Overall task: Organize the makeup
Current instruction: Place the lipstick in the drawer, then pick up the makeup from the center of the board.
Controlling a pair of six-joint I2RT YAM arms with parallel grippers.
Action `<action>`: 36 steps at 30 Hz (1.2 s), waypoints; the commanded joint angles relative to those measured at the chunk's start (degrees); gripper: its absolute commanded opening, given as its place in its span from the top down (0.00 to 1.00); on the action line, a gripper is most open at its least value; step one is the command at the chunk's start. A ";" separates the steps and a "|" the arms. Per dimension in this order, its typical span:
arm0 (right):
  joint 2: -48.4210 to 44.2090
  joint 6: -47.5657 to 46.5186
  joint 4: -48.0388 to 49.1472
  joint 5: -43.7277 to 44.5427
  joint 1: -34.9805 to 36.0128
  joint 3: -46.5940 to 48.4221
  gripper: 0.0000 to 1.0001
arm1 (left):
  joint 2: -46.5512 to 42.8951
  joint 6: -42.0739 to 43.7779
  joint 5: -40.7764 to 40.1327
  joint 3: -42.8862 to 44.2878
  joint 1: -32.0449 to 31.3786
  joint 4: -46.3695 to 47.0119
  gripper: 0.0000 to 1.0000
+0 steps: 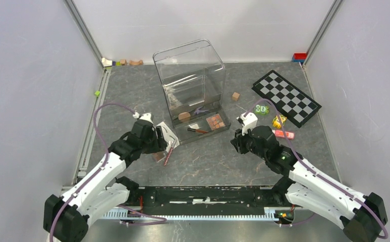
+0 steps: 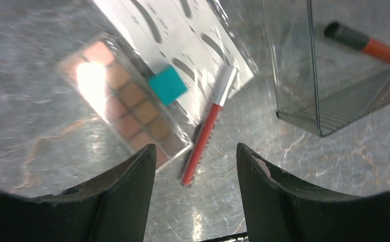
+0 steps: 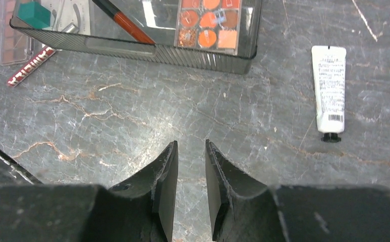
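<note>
My left gripper (image 1: 166, 145) (image 2: 195, 157) is open and empty, low over the table. Just ahead of its tips lie a red pencil (image 2: 206, 133), a brown eyeshadow palette (image 2: 124, 108) and the white eyebrow card (image 2: 182, 35). A clear organizer box (image 1: 188, 83) holds a second palette (image 1: 215, 121) (image 3: 210, 22), a brush (image 1: 198, 130) (image 3: 124, 20), a peach sponge (image 1: 184, 116) and lilac scissors (image 1: 201, 109). My right gripper (image 1: 235, 141) (image 3: 188, 151) is empty over bare table, its jaws a narrow gap apart. A white tube (image 3: 329, 88) lies to its right, and a pink tube (image 1: 283, 134) beyond.
A teal cube (image 2: 167, 84) rests on the palette and card. The checkerboard (image 1: 286, 97) lies at the back right with a green toy (image 1: 262, 109) and a yellow piece beside it. A brown cube (image 1: 236, 96) sits right of the box. Small blocks line the back wall.
</note>
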 commanded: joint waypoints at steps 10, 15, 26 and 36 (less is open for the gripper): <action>-4.88 2.75 -1.95 1.19 0.09 -2.79 0.67 | 2.22 -11.60 -13.41 -2.90 -11.13 4.62 0.36; -6.15 3.05 -2.78 1.84 0.08 -3.52 0.67 | -2.32 -20.61 -25.13 -1.82 -9.87 -5.68 0.17; -5.53 2.67 -3.04 1.42 0.10 -4.24 0.66 | 5.06 -26.60 -22.60 -1.10 -3.80 -8.12 0.18; -5.29 2.18 -3.05 1.36 0.12 -5.02 0.65 | 11.25 -18.27 -14.83 0.03 7.44 0.23 0.19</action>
